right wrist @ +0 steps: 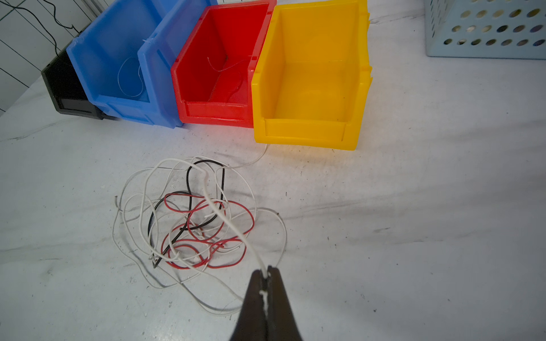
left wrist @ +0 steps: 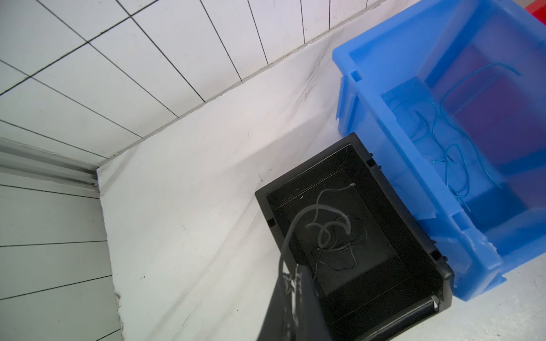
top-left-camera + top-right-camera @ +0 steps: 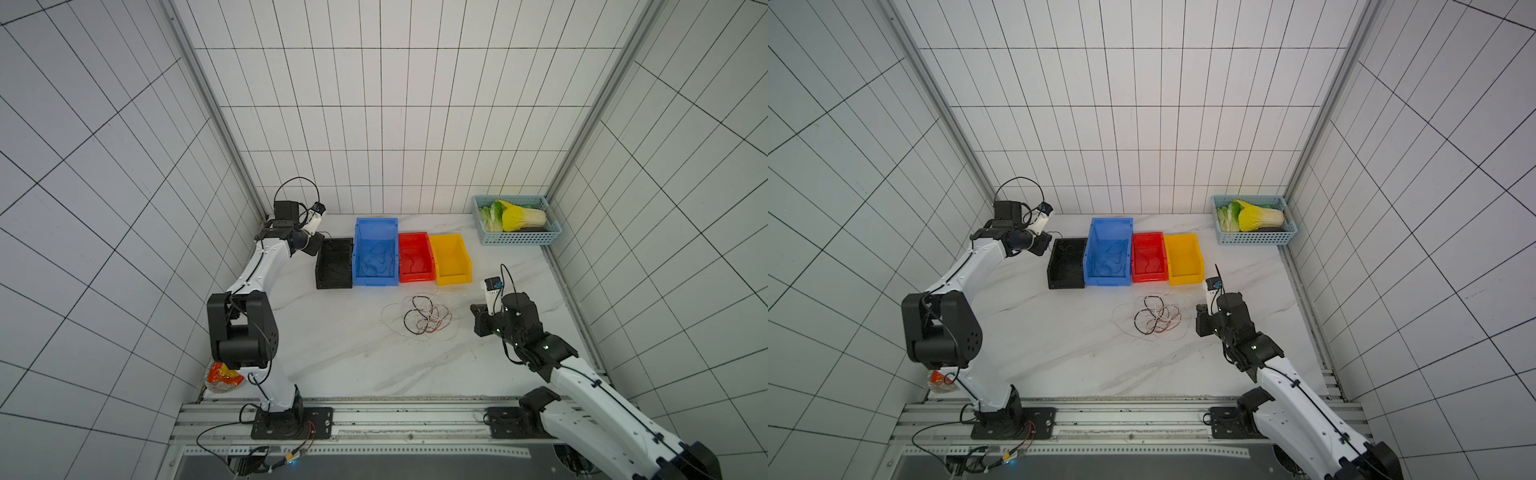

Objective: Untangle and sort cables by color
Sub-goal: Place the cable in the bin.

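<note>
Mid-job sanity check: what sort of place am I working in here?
Probably a lab robot cell: grid-lined wall panels, an aluminium mounting rail along the front, colour bins on a marble-look table.

White walls [image 3: 395, 124] gridded with thin dark lines enclose the space on three sides, meeting at grey metal corner posts [image 3: 220, 120]. The tabletop [image 3: 353, 353] is white with faint grey marble veining, edged in front by a metal rail [image 3: 395, 419]. The light is soft and even, brightest on the back wall.
</note>
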Tool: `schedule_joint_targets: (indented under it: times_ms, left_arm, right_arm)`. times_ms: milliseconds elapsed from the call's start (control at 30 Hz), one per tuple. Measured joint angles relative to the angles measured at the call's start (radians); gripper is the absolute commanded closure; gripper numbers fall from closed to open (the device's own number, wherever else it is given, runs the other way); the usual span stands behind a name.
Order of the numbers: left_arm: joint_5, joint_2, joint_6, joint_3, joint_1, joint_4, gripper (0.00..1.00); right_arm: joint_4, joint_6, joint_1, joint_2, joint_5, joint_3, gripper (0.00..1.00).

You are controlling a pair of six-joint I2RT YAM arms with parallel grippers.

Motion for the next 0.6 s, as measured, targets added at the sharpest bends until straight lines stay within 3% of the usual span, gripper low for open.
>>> schedule_joint_targets:
  times_ms: [267,600]
  left_arm:
    - [0.078,-0.116,-0.013,-0.036,0.008,0.056,1.00]
    - [0.086,0.095,0.000,-0.008,-0.042,0.057,1.00]
  right_arm:
    - [0.001,0.000,0.000,0.048,-0.018,0.000,1.00]
    - [0.002,0.001,0.000,0.060,-0.021,0.000,1.00]
